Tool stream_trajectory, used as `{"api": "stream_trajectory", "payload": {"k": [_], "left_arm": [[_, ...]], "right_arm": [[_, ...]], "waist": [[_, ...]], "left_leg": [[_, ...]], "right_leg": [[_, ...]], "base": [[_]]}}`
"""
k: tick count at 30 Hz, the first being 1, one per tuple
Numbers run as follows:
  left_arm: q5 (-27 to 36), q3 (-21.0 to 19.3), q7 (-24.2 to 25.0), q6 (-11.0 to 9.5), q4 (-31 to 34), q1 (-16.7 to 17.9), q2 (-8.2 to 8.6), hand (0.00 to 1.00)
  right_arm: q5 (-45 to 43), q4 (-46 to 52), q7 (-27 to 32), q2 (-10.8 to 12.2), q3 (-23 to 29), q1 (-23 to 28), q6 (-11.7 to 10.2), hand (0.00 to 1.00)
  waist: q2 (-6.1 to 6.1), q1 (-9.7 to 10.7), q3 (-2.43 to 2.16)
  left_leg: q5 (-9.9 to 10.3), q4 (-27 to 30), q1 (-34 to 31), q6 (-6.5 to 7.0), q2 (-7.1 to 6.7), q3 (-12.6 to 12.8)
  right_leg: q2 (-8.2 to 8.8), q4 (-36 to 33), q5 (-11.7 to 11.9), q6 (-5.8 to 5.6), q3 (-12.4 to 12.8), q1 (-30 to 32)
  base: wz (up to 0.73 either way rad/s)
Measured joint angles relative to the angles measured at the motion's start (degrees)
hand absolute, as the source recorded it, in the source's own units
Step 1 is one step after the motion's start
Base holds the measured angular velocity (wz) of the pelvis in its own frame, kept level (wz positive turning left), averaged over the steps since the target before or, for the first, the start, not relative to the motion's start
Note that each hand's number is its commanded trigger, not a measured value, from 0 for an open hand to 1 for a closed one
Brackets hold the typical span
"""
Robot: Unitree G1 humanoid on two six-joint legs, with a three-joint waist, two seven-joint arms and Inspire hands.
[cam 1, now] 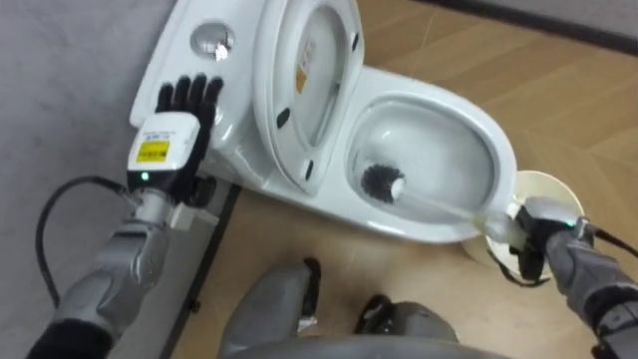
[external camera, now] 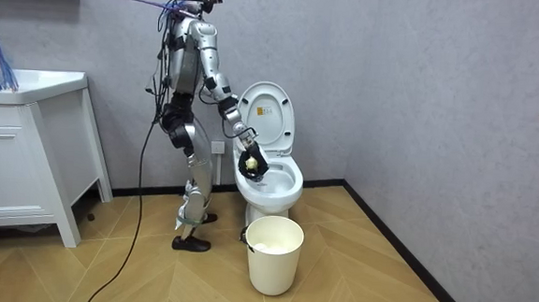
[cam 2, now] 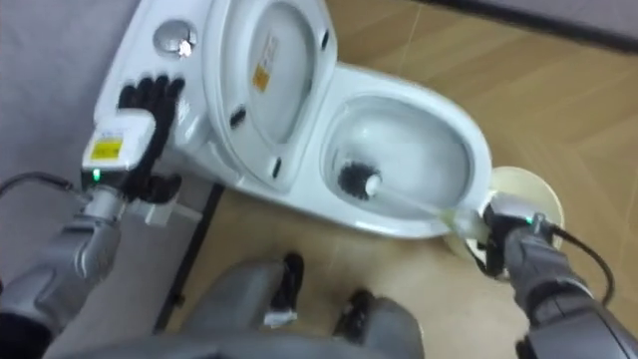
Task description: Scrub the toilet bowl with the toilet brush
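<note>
The white toilet (cam 1: 469, 120) stands with its lid (cam 1: 309, 60) raised against the tank (cam 1: 184, 60). A toilet brush (cam 1: 381, 182) has its dark bristle head down inside the bowl, near the left wall. Its pale handle runs over the bowl's front rim into my right hand (cam 1: 533, 234), which is shut on it. My left hand (cam 1: 174, 130) lies on the near corner of the tank with its fingers straight. In the room view I stand at the toilet's side with the right hand (external camera: 250, 162) lowered over the bowl.
A round cream bin (cam 1: 546, 187) stands on the wooden floor just past the bowl's front, beside my right hand, and is seen as a white bin (external camera: 272, 254) in the room view. A white vanity cabinet (external camera: 25, 155) is at the room view's left.
</note>
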State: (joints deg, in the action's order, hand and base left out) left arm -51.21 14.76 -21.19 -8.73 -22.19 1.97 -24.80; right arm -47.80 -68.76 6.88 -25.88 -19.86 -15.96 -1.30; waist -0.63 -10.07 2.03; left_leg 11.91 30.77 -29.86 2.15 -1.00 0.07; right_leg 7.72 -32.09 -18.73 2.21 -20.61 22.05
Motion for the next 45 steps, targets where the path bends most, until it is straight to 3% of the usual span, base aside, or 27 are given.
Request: {"api": "stream_trajectory", "payload": {"k": [10, 16, 20, 23, 26, 31, 34, 41, 45], "left_arm": [[0.0, 1.5, -2.5, -0.2, -0.1, -3.6, -1.14, 0.0], [0.7, 3.4, -6.7, -0.4, -0.2, -7.1, -1.56, 0.0], [1.3, 4.6, -9.0, -0.5, -0.3, -9.0, -2.85, 0.0], [1.7, 6.0, -11.5, -0.6, -0.1, -11.1, -4.03, 0.0], [2.2, 7.6, -13.7, -0.7, 0.8, -13.7, -5.08, 0.0], [3.7, 7.9, -16.9, -0.7, 3.2, -13.9, -7.88, 0.0], [3.7, 7.7, -17.9, -0.4, 3.2, -14.0, -8.14, 0.0], [3.9, 7.5, -17.9, 2.9, 3.1, -13.4, -7.68, 0.0], [4.2, 7.5, -15.9, 3.5, 2.9, -13.5, -7.68, 0.0]], "right_arm": [[-3.1, 2.9, 2.9, -2.8, -4.5, -1.7, 1.1, 1.0], [-5.1, 7.3, 4.9, -4.4, -7.6, -3.9, 4.1, 1.0], [-5.0, 7.8, 6.9, -4.6, -10.3, -7.2, 5.5, 1.0], [-2.2, 7.4, 8.1, -5.5, -12.1, -10.4, 6.6, 1.0], [7.0, 6.0, 8.8, -6.4, -14.7, -13.9, 7.7, 1.0], [22.0, 2.3, 10.2, -7.1, -13.5, -18.1, 7.9, 1.0], [28.3, 1.5, 11.3, -7.2, -12.5, -18.3, 8.0, 1.0], [26.8, 1.6, 12.1, -7.3, -9.8, -18.4, 7.9, 1.0], [23.3, 1.6, 12.1, -7.3, -10.5, -18.5, 8.1, 1.0]], "waist": [[-0.48, -1.5, 0.08], [-0.13, -3.0, -0.03], [-0.17, -3.2, 0.35], [0.03, -3.8, 0.76], [0.11, -4.7, 1.43], [-0.08, -4.5, 1.66], [0.04, -4.3, 1.72], [0.11, -2.8, 1.71], [0.71, -3.0, 1.83]], "left_leg": [[-1.5, 1.1, -6.3, 0.17, -0.4, 0.3], [-1.5, 4.8, -12.7, 0.2, 0.1, 0.2], [-1.5, 6.1, -15.6, 0.17, 0.18, -0.1], [-1.9, 7.0, -18.5, 0.02, 0.17, -0.9], [-2.7, 6.9, -21.1, -0.18, 0.05, -1.7], [-3.8, 6.5, -24.9, -0.47, -0.63, -1.6], [-4.1, 6.6, -25.8, -0.56, -0.87, -1.4], [-4.7, 7.8, -26.3, -0.56, -1.35, -1.0], [-4.6, 7.9, -25.5, -0.42, -1.43, -1.0]], "right_leg": [[1.29, -3.5, 0.2, 0.63, -0.1, 7.2], [1.38, -6.6, 0.0, 1.41, -0.5, 12.9], [1.73, -8.1, -0.2, 1.83, -1.1, 15.4], [1.81, -8.8, -0.1, 2.25, -1.9, 17.9], [1.85, -8.9, 0.2, 2.66, -2.7, 20.2], [2.74, -10.8, 0.1, 3.25, -2.5, 24.9], [3.3, -11.8, -0.3, 3.56, -2.5, 26.1], [4.48, -13.8, -1.0, 3.77, -2.3, 27.1], [4.63, -14.1, -1.0, 3.67, -1.9, 26.7]], "base": [[0.0], [0.02], [0.05], [0.08], [0.08], [0.07], [0.02], [0.03], [-0.05]]}}
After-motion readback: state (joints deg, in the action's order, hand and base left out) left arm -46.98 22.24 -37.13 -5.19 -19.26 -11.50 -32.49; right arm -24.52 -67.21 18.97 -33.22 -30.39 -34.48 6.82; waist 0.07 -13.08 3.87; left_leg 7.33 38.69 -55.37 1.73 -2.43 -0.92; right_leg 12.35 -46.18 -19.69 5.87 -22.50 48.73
